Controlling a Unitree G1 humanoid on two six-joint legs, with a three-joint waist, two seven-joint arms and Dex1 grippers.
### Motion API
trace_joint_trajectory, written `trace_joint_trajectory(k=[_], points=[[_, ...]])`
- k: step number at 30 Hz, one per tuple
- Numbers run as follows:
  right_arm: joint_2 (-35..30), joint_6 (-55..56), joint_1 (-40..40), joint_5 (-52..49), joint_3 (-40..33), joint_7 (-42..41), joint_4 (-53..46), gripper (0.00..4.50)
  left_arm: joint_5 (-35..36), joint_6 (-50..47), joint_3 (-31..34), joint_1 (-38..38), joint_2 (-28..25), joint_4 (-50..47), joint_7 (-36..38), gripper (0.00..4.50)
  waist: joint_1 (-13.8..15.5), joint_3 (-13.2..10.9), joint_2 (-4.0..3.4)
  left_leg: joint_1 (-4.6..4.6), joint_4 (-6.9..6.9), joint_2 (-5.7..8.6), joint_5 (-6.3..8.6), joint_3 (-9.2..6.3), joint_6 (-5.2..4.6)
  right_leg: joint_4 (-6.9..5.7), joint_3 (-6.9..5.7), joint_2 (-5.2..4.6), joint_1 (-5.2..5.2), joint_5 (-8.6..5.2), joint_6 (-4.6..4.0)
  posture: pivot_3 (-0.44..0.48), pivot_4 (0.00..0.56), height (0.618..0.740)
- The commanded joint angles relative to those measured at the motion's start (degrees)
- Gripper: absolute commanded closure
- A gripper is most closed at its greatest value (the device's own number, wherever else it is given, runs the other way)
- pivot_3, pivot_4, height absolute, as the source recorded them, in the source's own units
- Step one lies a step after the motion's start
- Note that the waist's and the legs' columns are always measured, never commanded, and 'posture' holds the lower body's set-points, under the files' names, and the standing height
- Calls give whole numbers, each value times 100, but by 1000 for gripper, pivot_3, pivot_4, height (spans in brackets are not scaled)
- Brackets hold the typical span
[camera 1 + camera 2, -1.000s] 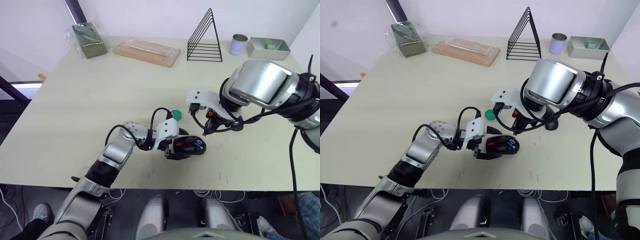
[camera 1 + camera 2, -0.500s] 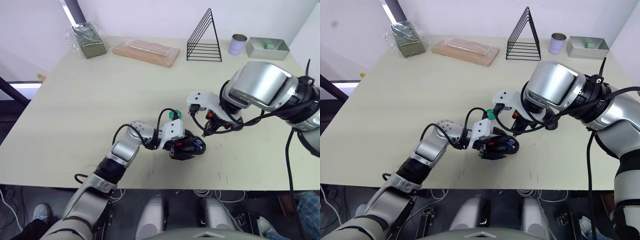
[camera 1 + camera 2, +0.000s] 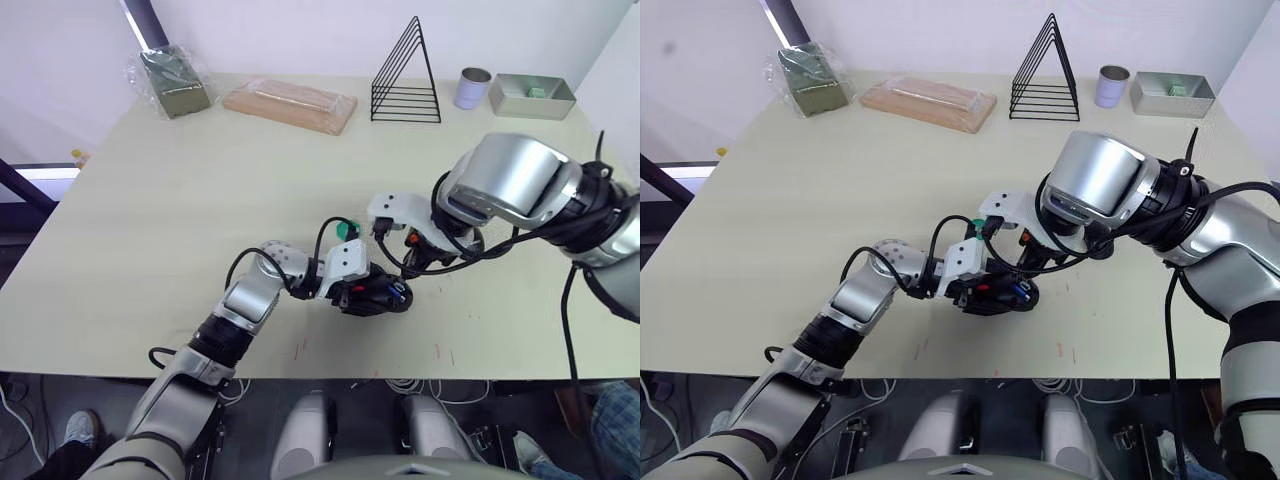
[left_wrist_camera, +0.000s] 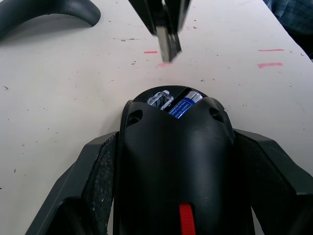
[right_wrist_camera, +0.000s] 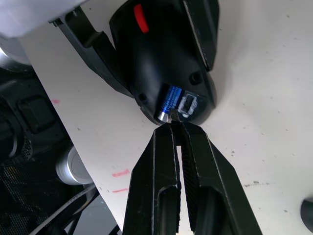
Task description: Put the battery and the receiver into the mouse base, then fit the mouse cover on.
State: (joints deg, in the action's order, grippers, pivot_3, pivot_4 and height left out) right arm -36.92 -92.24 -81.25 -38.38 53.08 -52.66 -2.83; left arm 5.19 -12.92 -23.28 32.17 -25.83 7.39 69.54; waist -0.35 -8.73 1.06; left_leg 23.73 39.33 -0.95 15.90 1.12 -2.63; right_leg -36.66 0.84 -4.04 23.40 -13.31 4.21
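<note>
The black mouse base [image 3: 378, 296] lies on the table near its front middle, with my left gripper [image 4: 176, 139] shut on its sides. The blue battery [image 4: 183, 105] lies in its open hollow beside a pale metal slot [image 4: 159, 99]. My right gripper [image 5: 174, 122] hovers just off that open end, shut on the tiny receiver [image 5: 173, 115], whose metal tip [image 4: 167, 44] points at the base and stands a little apart from it. The mouse cover [image 4: 49, 12] lies on the table beyond the base, largely hidden under my right arm in the eye views.
A round green disc [image 3: 347, 228] lies just behind the base. At the back stand a black wire rack [image 3: 405, 75], a wrapped wooden block [image 3: 290, 100], a green packet [image 3: 178, 82], a metal cup [image 3: 473, 88] and a small metal tray [image 3: 533, 95].
My right gripper has come down and left, closer to the open end of the base. The left forearm has shifted and its gripper has closed on the base, still in nearly the same spot.
</note>
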Motion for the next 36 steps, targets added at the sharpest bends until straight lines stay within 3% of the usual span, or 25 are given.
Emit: trace_joint_trajectory(k=[1,36], points=[[65,-26,22,-59,-242,199,124,4500,-36,44,-27,68,52,-161,-39,964,-2,0,0,0,0,0,0,0,0,0,0,0,0,0,0,0,150,740],[305,-26,602,-112,-444,911,565,4500,-36,-69,-11,-29,48,-292,-61,964,-29,1,1,0,0,0,0,1,0,-2,1,0,0,0,0,0,150,740]])
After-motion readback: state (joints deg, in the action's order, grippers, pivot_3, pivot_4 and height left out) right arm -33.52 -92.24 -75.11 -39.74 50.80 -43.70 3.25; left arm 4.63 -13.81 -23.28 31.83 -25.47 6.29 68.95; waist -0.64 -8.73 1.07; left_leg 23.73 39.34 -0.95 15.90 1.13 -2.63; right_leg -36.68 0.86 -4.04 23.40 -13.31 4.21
